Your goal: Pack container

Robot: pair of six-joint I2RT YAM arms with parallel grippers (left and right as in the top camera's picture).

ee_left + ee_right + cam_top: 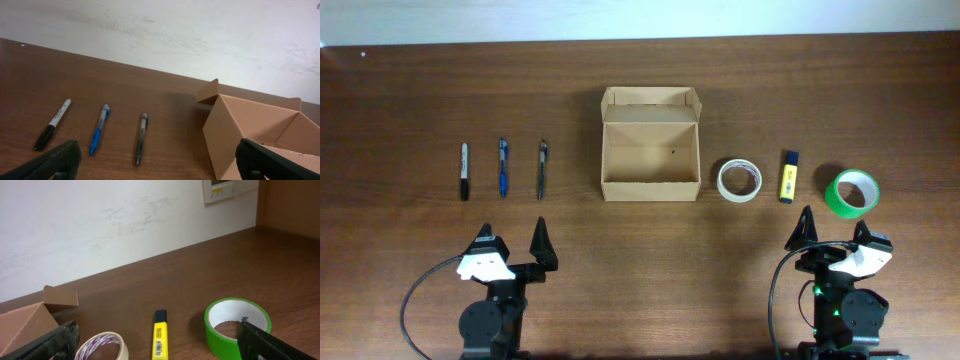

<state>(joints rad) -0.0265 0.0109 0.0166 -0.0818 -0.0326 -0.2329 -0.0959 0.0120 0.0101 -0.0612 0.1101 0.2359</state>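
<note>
table (400,90): brown wood, carrying everything.
container (650,189): one, sitting at the table's centre, lid flap (651,98) lying open toward 12 o'clock.
left gripper (513,228): held up at the container's 7 o'clock, pointing toward 12, jaws standing wide apart, gripping nothing.
right gripper (833,220): held up at 5 o'clock, pointing toward 12, jaws gaping, empty.
tape rolls: two, lying at 3 o'clock, white roll (740,197) and green roll (218,341).
highlighter (787,178): one, lying between the rolls.
pens: three, lying at 9 o'clock, black marker (464,170), blue pen (504,167), dark pen (542,168).

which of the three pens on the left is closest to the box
The dark grey pen, rightmost in the row; the blue pen and black marker lie farther from the box.
</note>
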